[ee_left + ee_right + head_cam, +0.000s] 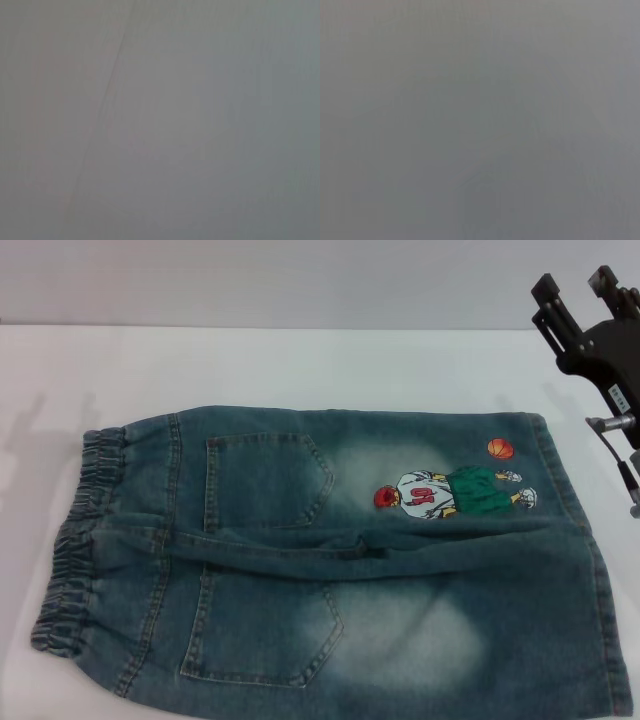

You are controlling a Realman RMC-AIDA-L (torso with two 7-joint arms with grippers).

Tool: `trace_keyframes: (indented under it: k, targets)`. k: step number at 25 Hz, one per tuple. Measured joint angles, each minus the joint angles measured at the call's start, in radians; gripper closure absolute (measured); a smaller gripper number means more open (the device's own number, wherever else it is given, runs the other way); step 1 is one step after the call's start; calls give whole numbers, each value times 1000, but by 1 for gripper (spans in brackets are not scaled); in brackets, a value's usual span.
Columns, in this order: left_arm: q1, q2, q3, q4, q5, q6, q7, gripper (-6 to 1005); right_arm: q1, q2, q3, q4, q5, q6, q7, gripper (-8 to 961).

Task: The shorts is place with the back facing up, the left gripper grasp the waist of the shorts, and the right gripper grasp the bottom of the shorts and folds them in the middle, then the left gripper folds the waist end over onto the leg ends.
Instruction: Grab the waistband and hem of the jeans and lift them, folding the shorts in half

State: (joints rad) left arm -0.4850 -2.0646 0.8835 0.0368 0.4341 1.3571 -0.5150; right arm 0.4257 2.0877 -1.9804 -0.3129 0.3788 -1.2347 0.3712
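Head view: faded blue denim shorts (330,560) lie flat on the white counter (300,365); the black right gripper (578,302) hovers beside them, fingers (548,300) apart.

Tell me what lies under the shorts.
The shorts lie spread flat on a white table, which shows bare around them. Whatever is directly beneath the denim is covered and cannot be seen. The right pincer hangs above, apart.

Looks like a lab or robot test bench rather than anyone's home. Just a plain white table (300,365) against a bare pale wall (280,280), one pair of denim shorts (330,560) spread flat like a test sample, plus a black robot gripper (585,300) with exposed cabling poking in at the right. Wrist views give only blank grey, so no further clues there.
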Motion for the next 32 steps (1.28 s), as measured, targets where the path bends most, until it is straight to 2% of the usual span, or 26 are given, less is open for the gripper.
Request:
trace_keyframes:
  k: [6, 11, 14, 18, 22, 23, 24, 25, 27, 28, 29, 32]
  targets:
    - [-3, 3, 7, 60, 1, -81, -109, 333, 1, 0, -2, -5, 0, 0, 0, 239]
    - [5, 6, 76, 158, 2, -148, -206, 336, -4, 2, 1, -5, 0, 0, 0, 240]
    - [12, 16, 136, 214, 2, -182, -277, 337, -8, 2, 4, -2, 0, -1, 0, 240]
    - [17, 52, 236, 271, 2, -201, -398, 340, -10, 1, 5, 0, 0, -1, 0, 240]
    - [16, 104, 325, 333, 45, -205, -556, 342, -8, 1, 6, 3, 0, -2, 0, 240]
    - [16, 104, 325, 333, 45, -205, -556, 342, -7, 1, 6, 4, 0, -2, 0, 239]
    - [15, 116, 328, 353, 90, -204, -608, 343, -5, 0, 6, 5, 0, -2, 0, 239]
    - [17, 140, 323, 410, 194, -197, -731, 343, -4, 0, 6, 6, 0, -2, 0, 239]
    - [22, 153, 320, 449, 259, -188, -806, 344, -3, -1, 6, 8, 0, -2, 0, 239]
    - [22, 153, 320, 449, 259, -188, -806, 345, -2, -1, 6, 10, 0, -2, 0, 239]
    - [30, 176, 315, 496, 345, -166, -897, 345, -2, -2, 6, 11, 0, -2, 0, 239]
    - [31, 213, 282, 532, 476, -85, -1019, 347, 0, -3, 6, 17, 0, -2, 0, 239]
